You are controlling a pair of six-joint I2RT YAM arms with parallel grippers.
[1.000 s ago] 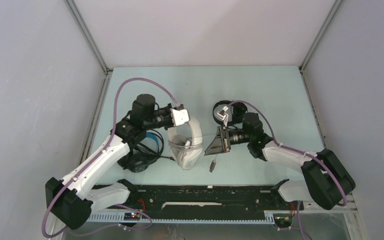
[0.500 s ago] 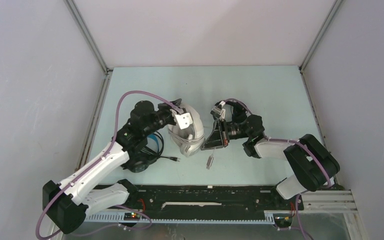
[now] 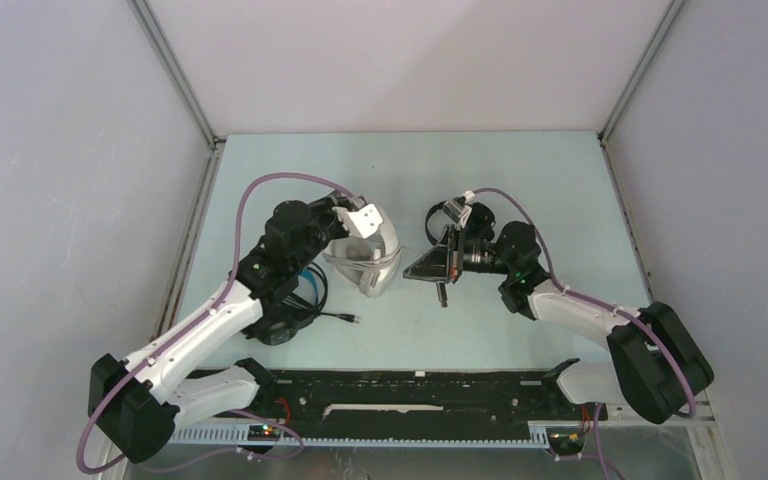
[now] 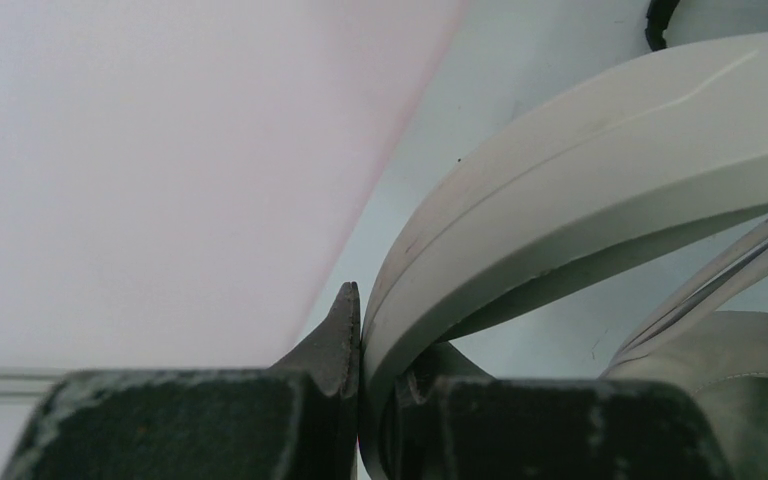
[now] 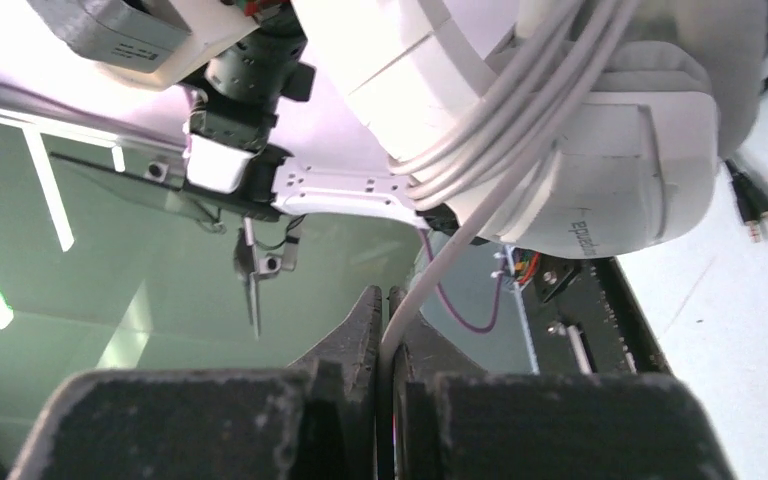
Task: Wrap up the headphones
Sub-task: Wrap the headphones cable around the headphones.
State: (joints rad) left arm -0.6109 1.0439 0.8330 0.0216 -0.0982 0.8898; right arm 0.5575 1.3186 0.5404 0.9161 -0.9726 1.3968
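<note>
Headphones (image 3: 365, 265), white: band (image 4: 580, 190) seemingly rigid, cable (image 5: 480, 215) limp. Left fingers (image 4: 335, 338) clamp band; right fingers (image 5: 356, 330) pinch cable below earcup (image 5: 610, 170).

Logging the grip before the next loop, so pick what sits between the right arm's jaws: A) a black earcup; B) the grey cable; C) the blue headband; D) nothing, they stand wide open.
B: in the right wrist view the grey cable drops from the white headphones straight into the narrow gap between the jaws, which close on it.
</note>
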